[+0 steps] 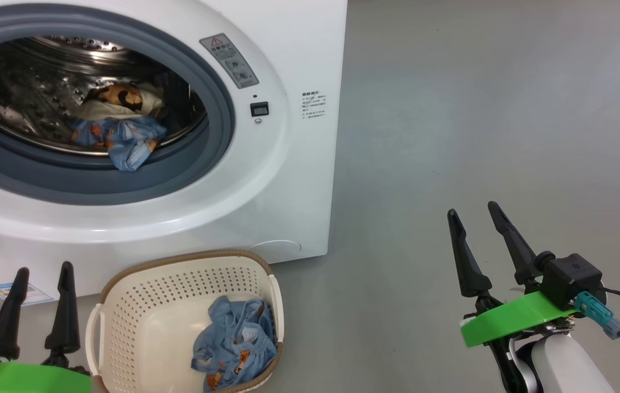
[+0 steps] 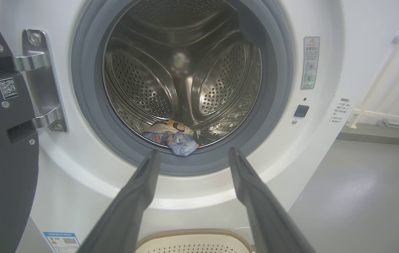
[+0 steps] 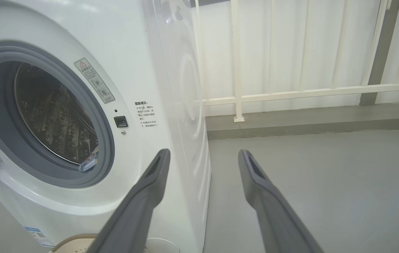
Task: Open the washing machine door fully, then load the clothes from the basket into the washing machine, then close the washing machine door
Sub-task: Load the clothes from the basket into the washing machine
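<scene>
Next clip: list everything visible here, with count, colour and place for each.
washing machine: one, white, upper left of the head view.
washing machine door: one, dark inner face, swung open at the machine's left.
clothes in the drum: small heap, light blue and cream with orange, at the front lip.
basket: one, cream with a brown rim, on the floor before the machine.
clothes in the basket: one bundle, light blue with orange.
railing: one, white, beyond the machine.
floor: grey.
left gripper: open, dark fingers, beside the basket.
right gripper: open, over bare floor.
</scene>
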You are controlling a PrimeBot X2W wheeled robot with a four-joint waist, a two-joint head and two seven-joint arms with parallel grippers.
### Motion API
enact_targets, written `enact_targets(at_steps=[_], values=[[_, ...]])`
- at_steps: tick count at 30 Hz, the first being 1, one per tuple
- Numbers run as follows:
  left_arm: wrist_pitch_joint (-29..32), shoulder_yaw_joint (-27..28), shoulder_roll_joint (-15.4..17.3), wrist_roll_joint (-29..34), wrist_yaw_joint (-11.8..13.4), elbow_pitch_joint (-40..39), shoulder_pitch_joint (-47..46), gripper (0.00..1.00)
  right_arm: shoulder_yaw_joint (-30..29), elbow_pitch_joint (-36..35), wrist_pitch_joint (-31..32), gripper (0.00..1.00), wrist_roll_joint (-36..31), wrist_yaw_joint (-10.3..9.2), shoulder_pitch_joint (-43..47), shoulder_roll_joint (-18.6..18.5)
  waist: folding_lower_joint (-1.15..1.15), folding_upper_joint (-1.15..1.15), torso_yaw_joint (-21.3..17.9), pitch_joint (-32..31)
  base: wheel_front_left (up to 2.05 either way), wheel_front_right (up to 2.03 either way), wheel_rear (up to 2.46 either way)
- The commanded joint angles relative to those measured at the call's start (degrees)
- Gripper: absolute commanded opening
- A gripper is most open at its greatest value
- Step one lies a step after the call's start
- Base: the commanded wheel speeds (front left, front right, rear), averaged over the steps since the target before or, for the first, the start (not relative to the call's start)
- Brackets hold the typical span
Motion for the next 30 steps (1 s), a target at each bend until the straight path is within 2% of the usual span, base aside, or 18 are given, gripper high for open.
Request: enact_targets(at_steps=[1, 13, 25, 30], values=[[-0.36, 2.12, 1.70, 0.42, -0.13, -1.44, -0.95, 1.00, 1.28, -1.19, -0.46, 1.00, -0.14, 0.32, -1.21, -0.27, 0.00, 0.00, -0.01, 0.05, 0.00, 0.00, 0.00], [-0.18, -2.78, 3.07, -2.14, -0.13, 1.33, -0.81, 1.00, 1.59, -1.41, -0.46, 1.00, 0.37, 0.32, -1.15, -0.27, 0.00, 0.00, -0.85, 2.00, 0.00, 0.00, 0.00], [2.43, -17.44, 8.04, -8.97, -0.13, 7.65, -6.08, 1.00, 2.00, -4.30, -0.46, 1.00, 1.65, 0.32, -1.74, -0.27, 0.00, 0.00, -3.04, 8.66, 0.00, 0.00, 0.00], [3.56, -26.72, 11.02, -13.43, -0.13, 11.20, -10.74, 1.00, 2.35, -6.27, -0.46, 1.00, 2.35, 0.32, -2.07, -0.27, 0.00, 0.00, -4.70, 12.80, 0.00, 0.00, 0.00]])
